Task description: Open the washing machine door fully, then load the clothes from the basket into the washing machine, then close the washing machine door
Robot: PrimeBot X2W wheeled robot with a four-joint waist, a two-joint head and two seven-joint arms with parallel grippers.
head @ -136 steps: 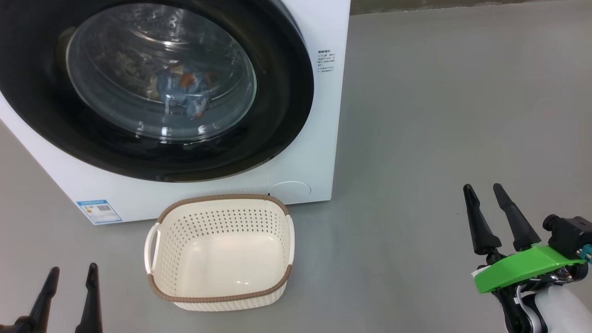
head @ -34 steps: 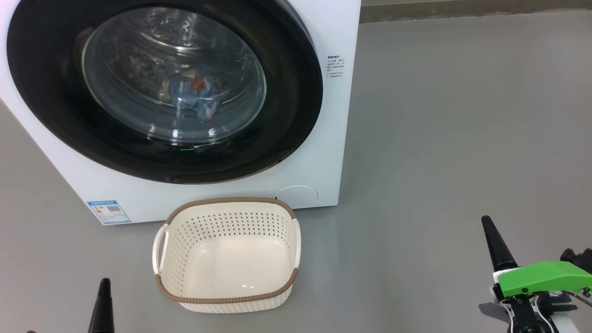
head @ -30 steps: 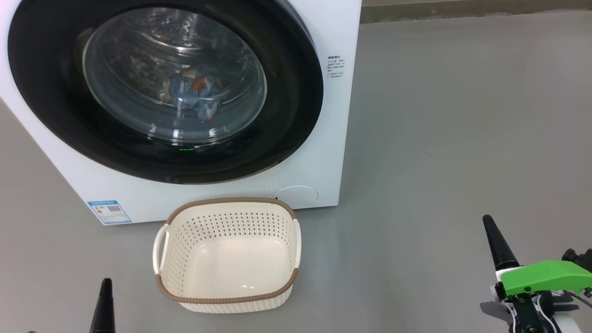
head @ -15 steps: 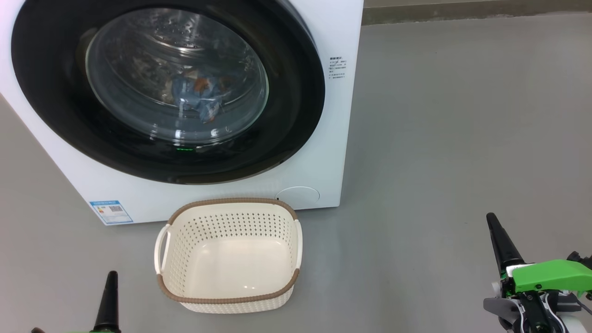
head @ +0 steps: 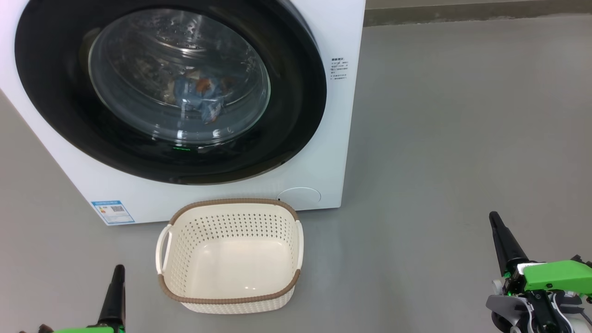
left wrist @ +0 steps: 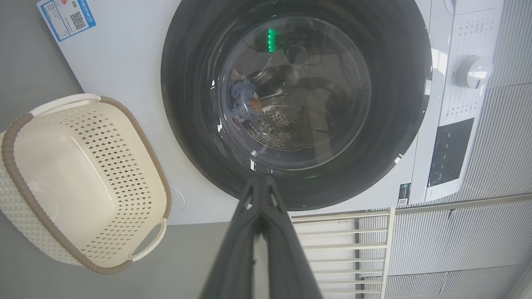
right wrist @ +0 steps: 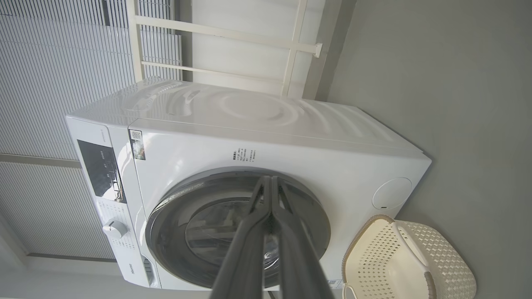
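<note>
The white washing machine (head: 323,152) stands ahead with its round black-rimmed door (head: 296,115) shut flat against the front. Through the glass I see the light-blue and orange clothes (head: 201,95) lying in the drum, also the clothes (left wrist: 245,101) in the left wrist view. The cream basket (head: 231,256) with a brown rim sits on the floor just before the machine, with nothing in it. My left gripper (head: 118,273) is low at the bottom left, fingers pressed together and holding nothing. My right gripper (head: 496,219) is at the bottom right, likewise shut with nothing in it.
Grey floor (head: 462,138) stretches to the right of the machine. A blue label sticker (head: 112,211) sits low on the machine's front. The control panel with a white knob (left wrist: 474,70) is at the machine's top. A pale slatted wall (right wrist: 62,62) stands behind it.
The whole head view has drifted slightly, so the camera moved. Both grippers sit lower and show as single closed points, where 4.5 s ago their fingers stood apart.
</note>
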